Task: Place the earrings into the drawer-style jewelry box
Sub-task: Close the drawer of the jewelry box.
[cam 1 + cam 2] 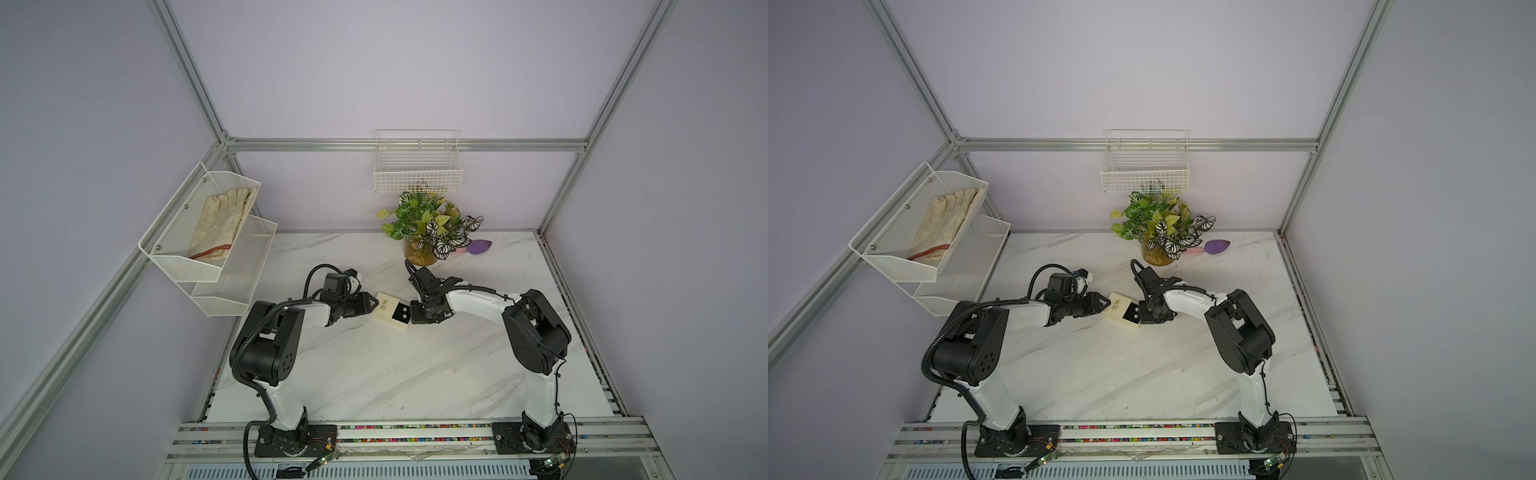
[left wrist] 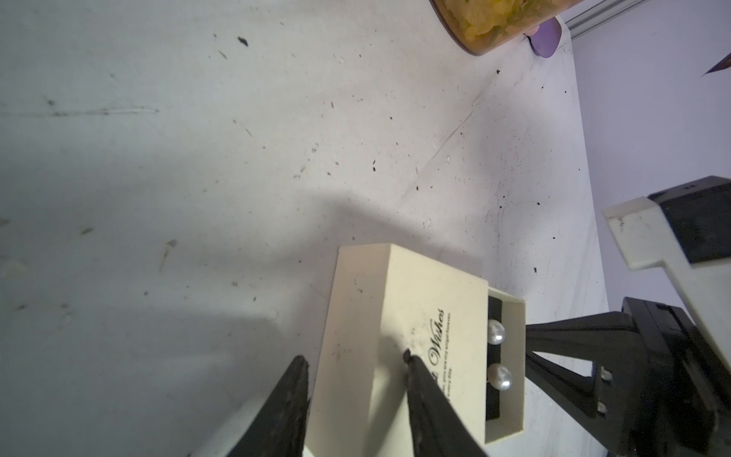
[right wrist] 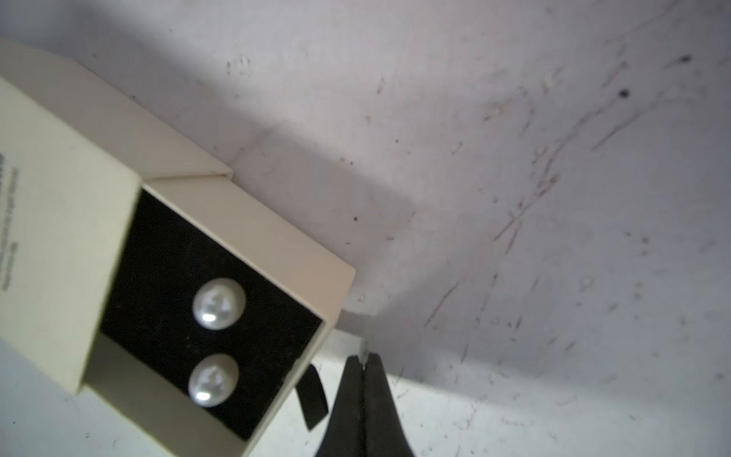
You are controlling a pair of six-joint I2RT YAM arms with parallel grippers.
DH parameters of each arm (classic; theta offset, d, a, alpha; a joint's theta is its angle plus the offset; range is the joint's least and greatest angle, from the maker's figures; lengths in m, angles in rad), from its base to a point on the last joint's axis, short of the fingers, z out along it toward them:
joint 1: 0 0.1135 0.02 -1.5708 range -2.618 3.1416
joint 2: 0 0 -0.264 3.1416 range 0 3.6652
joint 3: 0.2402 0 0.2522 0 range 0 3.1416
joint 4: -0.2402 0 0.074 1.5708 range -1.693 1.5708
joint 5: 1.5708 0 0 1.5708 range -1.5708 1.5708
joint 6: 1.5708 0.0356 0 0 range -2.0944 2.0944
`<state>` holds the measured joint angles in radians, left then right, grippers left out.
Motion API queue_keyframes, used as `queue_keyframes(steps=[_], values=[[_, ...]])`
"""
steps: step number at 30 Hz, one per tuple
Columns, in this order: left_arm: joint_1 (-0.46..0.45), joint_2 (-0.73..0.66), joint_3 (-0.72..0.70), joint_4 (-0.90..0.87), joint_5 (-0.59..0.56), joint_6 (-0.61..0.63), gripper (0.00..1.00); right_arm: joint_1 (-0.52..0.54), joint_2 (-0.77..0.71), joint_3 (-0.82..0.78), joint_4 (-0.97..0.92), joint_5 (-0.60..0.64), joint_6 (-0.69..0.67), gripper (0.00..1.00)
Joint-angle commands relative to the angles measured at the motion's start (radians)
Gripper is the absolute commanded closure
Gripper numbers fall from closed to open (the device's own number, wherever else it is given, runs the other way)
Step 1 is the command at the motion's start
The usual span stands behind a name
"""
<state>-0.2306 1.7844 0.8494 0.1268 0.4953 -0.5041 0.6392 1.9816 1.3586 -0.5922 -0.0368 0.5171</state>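
Observation:
The cream drawer-style jewelry box (image 1: 385, 308) (image 1: 1119, 308) lies mid-table between both arms. Its tray is slid partly out towards the right arm, showing black lining (image 3: 166, 277). Both pearl earrings (image 3: 218, 303) (image 2: 495, 332) sit side by side on that lining. My left gripper (image 2: 354, 356) (image 1: 375, 305) is part open at the box's sleeve, one finger at its side and the other on its printed top. My right gripper (image 3: 364, 358) (image 1: 412, 318) is shut with nothing in it, its tips just beside the tray's dark pull tab (image 3: 314, 395).
A potted plant (image 1: 424, 232) and a purple teardrop-shaped object (image 1: 478, 246) stand behind the box near the back wall. A wire basket (image 1: 417, 166) hangs on that wall. A mesh shelf (image 1: 174, 257) holding a glove juts out at the left.

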Motion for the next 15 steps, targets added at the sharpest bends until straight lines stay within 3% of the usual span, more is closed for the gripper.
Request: queue_keyframes(steps=[1,15], values=[[-0.009,0.016,0.046,-0.010,0.014,0.014,0.60,-0.006,0.015,0.027,0.051,-0.022,0.026,1.00],[-0.025,0.021,0.050,-0.009,0.025,0.016,0.62,-0.008,0.079,0.099,0.104,-0.082,0.034,1.00]])
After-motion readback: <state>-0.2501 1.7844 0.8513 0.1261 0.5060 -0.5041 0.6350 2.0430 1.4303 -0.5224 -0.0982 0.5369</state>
